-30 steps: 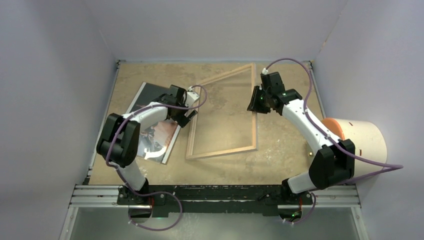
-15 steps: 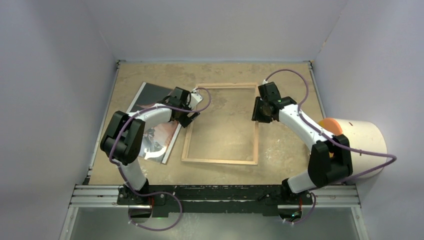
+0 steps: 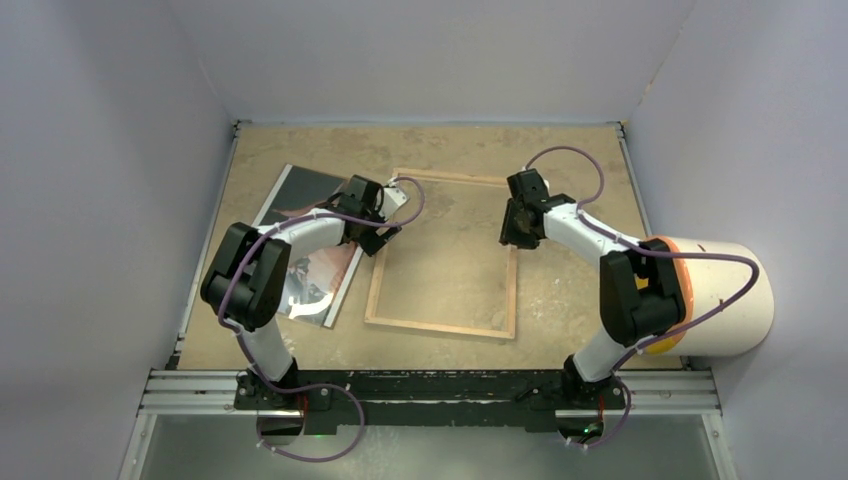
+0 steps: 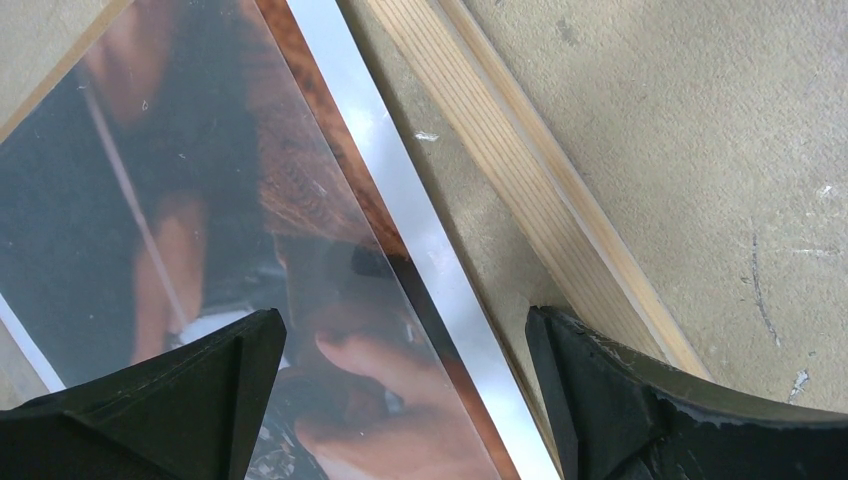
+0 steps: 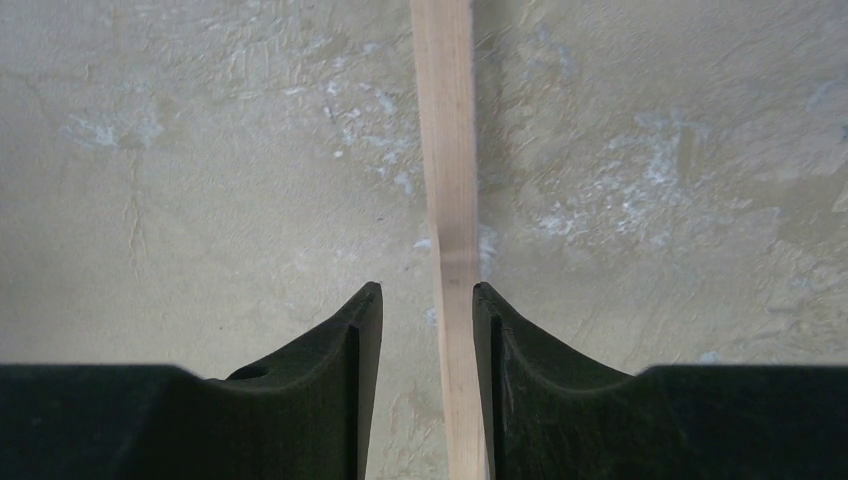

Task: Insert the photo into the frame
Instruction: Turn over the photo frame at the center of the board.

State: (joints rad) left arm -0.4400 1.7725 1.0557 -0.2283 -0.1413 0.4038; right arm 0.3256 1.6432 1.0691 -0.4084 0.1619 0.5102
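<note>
The frame [image 3: 440, 327] lies flat on the table, light wood face up. In the left wrist view its left rail [image 4: 500, 150] runs beside the photo. The photo [image 3: 315, 275], dark with orange-brown patches and a white border, lies left of the frame, partly under my left arm. My left gripper [image 3: 383, 232] hovers wide open over the gap between photo [image 4: 335, 170] and rail, holding nothing [image 4: 402, 330]. My right gripper [image 3: 517, 235] stands low over the frame's right rail [image 5: 445, 120]. It is open [image 5: 427, 295], the rail close to the right finger, a gap on the left.
A clear sheet [image 4: 200, 220] appears to lie over most of the photo. A white cylinder with an orange end [image 3: 720, 290] stands at the table's right edge beside my right arm. Grey walls close in the left, back and right sides.
The frame, lifted and tilted a second ago in my right gripper, has come down flat on the table. My right gripper has sunk with it and its jaws have parted. The left arm barely moved.
</note>
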